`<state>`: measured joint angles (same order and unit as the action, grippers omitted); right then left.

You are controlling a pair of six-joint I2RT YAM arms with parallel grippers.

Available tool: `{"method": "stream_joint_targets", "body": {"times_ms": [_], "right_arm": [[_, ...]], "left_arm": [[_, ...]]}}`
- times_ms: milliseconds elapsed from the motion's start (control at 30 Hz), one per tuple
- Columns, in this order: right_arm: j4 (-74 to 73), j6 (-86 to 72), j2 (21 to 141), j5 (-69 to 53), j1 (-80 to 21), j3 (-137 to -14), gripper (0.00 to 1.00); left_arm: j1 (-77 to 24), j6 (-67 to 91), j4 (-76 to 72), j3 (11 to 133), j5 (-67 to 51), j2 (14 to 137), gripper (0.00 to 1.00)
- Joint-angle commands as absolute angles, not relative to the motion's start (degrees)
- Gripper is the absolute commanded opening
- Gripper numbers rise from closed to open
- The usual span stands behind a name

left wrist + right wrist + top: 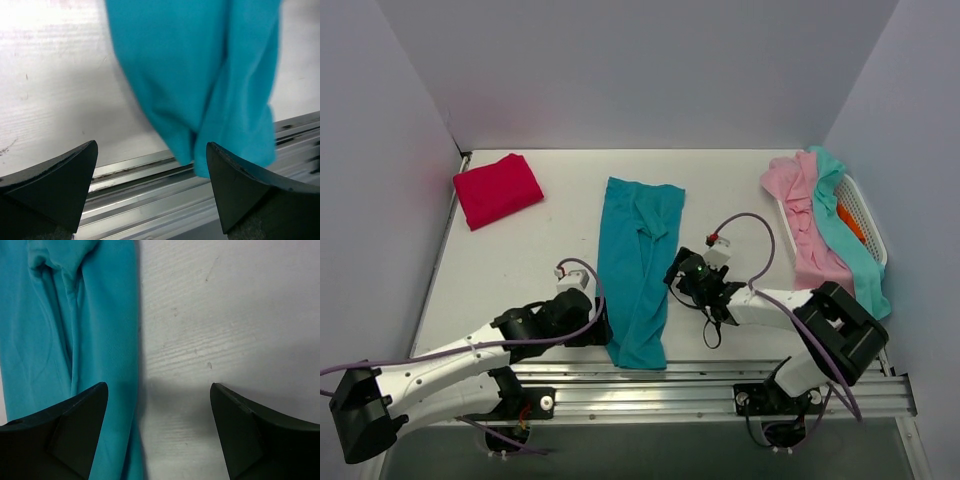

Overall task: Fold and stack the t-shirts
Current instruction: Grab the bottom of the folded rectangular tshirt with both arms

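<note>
**Teal shirt mid-fold, both claws wide**

We are viewing the teal t-shirt [640, 270] lying as a long strip from close to the far edge to the near edge, with the red t-shirt [498, 189] sitting folded at the far left corner. The left claw [150, 150] and right claw [157, 387] are gaping wide, holding nothing. We are judging the crosswise fold as next, which calls for pinching the strip's near end.

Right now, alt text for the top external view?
A teal shirt folded into a long strip lies mid-table, between the left arm and right arm. A folded red shirt sits far left; a pink shirt and an aqua shirt drape a basket at right.
</note>
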<state>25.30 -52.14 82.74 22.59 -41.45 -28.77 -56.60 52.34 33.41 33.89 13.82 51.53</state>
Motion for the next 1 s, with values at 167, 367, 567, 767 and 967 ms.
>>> {"method": "stream_joint_targets", "body": {"times_ms": [167,367,567,767,967], "right_arm": [[31.3,-48.5,97.8,17.9,-38.4,-43.2,0.63],[33.2,-48.5,109.7,13.5,-34.4,-50.0,0.00],[28.7,-46.7,116.2,14.9,-30.1,-59.7,0.00],[21.6,-44.2,119.7,16.4,-28.4,-70.7,0.00],[20.0,-45.0,116.5,17.4,-28.5,-68.9,0.39]], "left_arm": [[-56.9,51.9,27.2,32.0,12.4,55.5,0.99],[-56.9,51.2,25.7,30.8,11.9,56.5,0.99],[-56.8,50.8,24.9,29.4,11.2,56.3,0.99],[-56.7,49.7,24.7,29.5,11.8,57.2,0.99],[-56.6,50.1,19.5,29.4,11.3,58.9,0.99]]}}
